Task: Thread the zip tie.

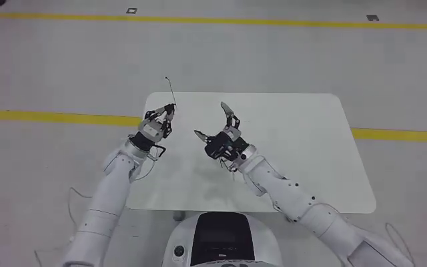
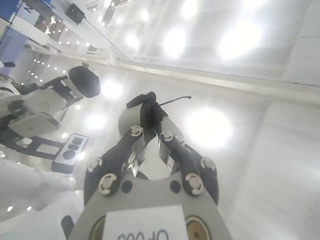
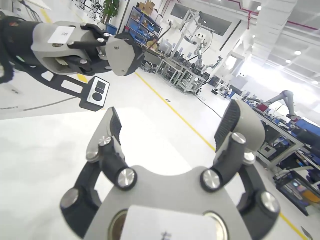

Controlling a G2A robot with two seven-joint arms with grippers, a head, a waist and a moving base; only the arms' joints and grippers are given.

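White table (image 1: 300,133), set on a pale floor (image 1: 67,60) marked with yellow lines, lies under both arms, which are raised above its far left part. The left gripper (image 2: 150,108) is pressed together on the zip tie (image 2: 176,99), pinching it near one end. A thin free length pokes out past the fingertips, pointing away from the robot. Holding the tie aloft rather than flat on the table seems meant to leave its free end open to approach from any side. I cannot tell which end carries the locking head, because the pinched part is hidden between the pads. The right gripper (image 3: 172,123) is spread wide and holds nothing. It sits just beside the left one, apart from it, and its ribbed pads (image 3: 228,121) frame empty air while the left gripper shows off to one side. That wide spread suits taking the free end next, so threading looks not yet begun. The tie is slender and likely springy, so a grasp far from the pinch may just push it aside.
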